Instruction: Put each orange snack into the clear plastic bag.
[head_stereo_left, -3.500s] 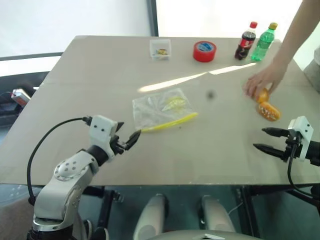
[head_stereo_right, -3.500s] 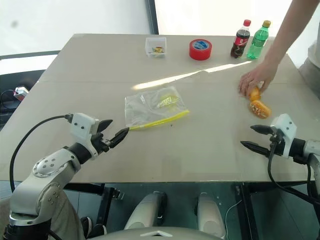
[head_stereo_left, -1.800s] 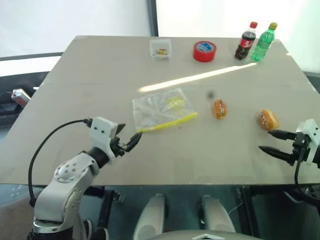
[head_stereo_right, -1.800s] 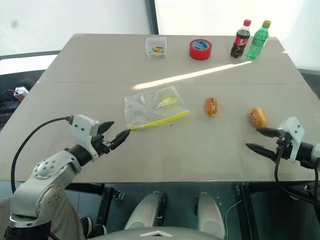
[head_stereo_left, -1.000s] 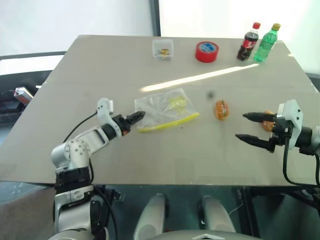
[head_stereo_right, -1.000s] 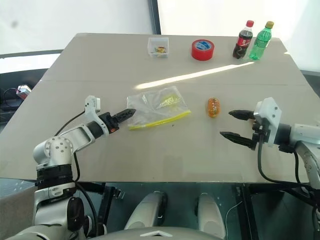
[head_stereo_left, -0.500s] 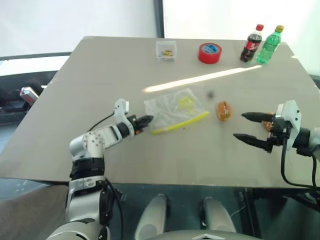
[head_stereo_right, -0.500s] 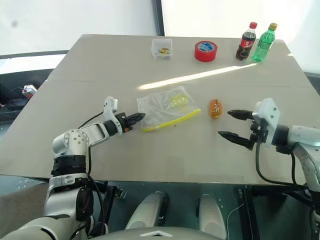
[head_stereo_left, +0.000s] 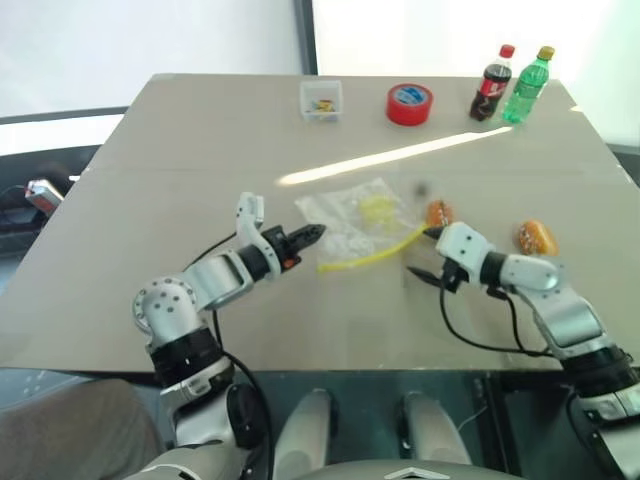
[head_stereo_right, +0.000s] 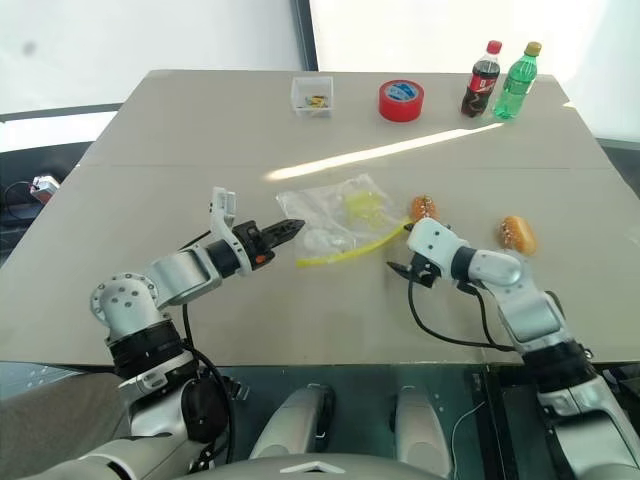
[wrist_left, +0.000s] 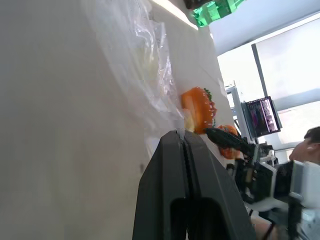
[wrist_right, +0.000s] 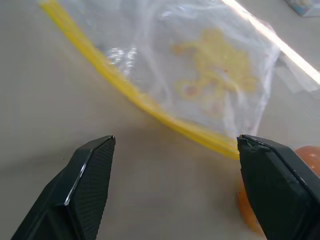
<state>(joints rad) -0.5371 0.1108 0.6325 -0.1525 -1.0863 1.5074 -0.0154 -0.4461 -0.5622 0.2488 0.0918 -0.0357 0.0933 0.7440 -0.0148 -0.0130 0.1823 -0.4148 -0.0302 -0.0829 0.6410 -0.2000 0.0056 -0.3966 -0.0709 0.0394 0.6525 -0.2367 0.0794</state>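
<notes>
The bag (head_stereo_left: 360, 225) is pinched at its near corner by the closed left gripper (head_stereo_left: 312, 234) and lies on the table (head_stereo_left: 150, 180), stretching away from the tips. The right gripper (head_stereo_left: 424, 252) is spread wide, just beyond the bag's yellow strip (wrist_right: 135, 95). One snack (head_stereo_left: 437, 212) is seen just behind its upper finger; the other snack (head_stereo_left: 537, 237) lies well off to its right.
</notes>
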